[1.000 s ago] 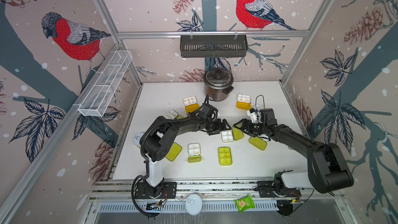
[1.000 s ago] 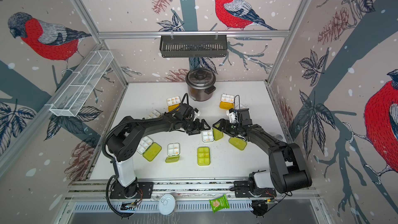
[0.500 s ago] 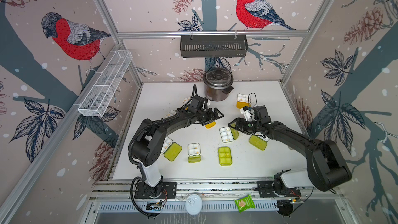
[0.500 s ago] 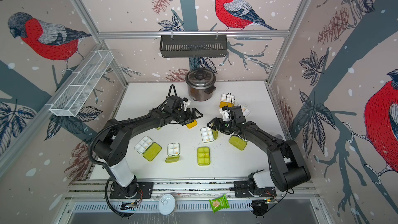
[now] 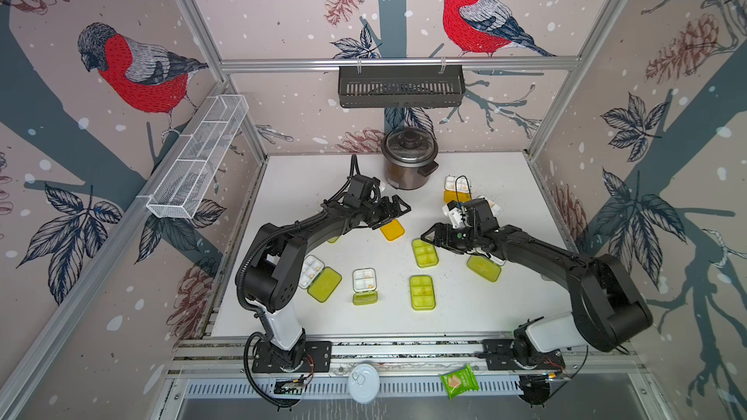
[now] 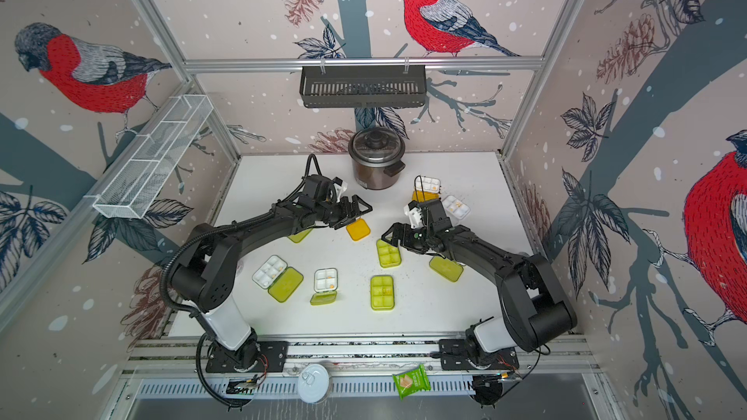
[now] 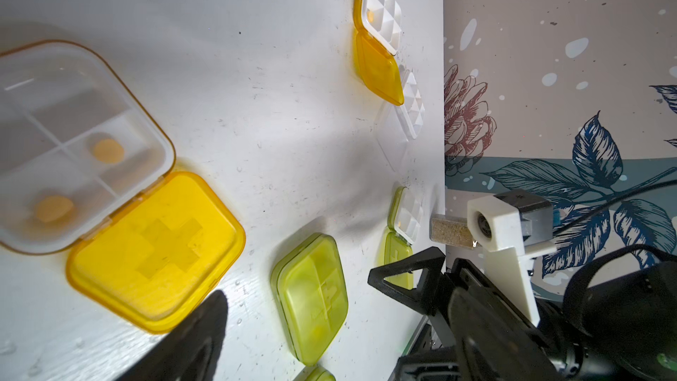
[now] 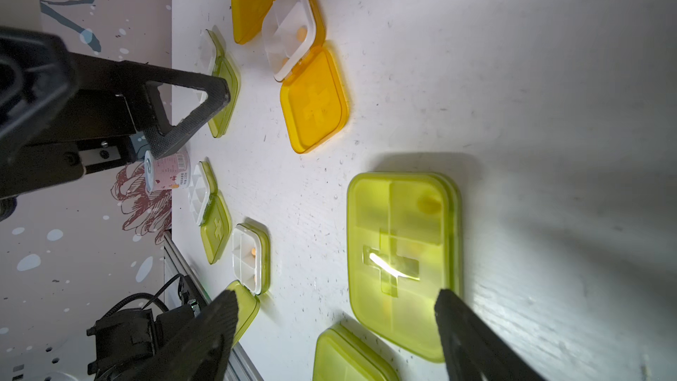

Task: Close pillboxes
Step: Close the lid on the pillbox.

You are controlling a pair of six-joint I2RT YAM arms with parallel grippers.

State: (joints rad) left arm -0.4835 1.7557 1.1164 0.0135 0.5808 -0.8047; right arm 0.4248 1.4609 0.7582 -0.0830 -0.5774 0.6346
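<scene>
Several pillboxes lie on the white table (image 5: 307, 179). A closed lime-green pillbox (image 5: 424, 253) (image 8: 403, 262) lies in the middle. My right gripper (image 5: 431, 238) hovers open at its far end, holding nothing; one fingertip (image 8: 458, 317) hangs over the box's edge. My left gripper (image 5: 398, 216) is open above an open orange pillbox. Its orange lid (image 5: 392, 230) (image 7: 157, 251) lies flat beside its white tray (image 7: 73, 148), which holds two orange pills. In both top views the arm hides that tray.
A second closed green pillbox (image 5: 422, 292) lies nearer the front. Open ones lie at front left (image 5: 311, 271), front centre (image 5: 365, 280), under the right arm (image 5: 484, 268) and at back right (image 5: 456, 185). A metal pot (image 5: 409, 163) stands at the back.
The middle pillbox showed its white tray before; its green lid now lies shut over it. My left gripper has swung back from it to the orange pillbox. The right gripper shifted slightly.
</scene>
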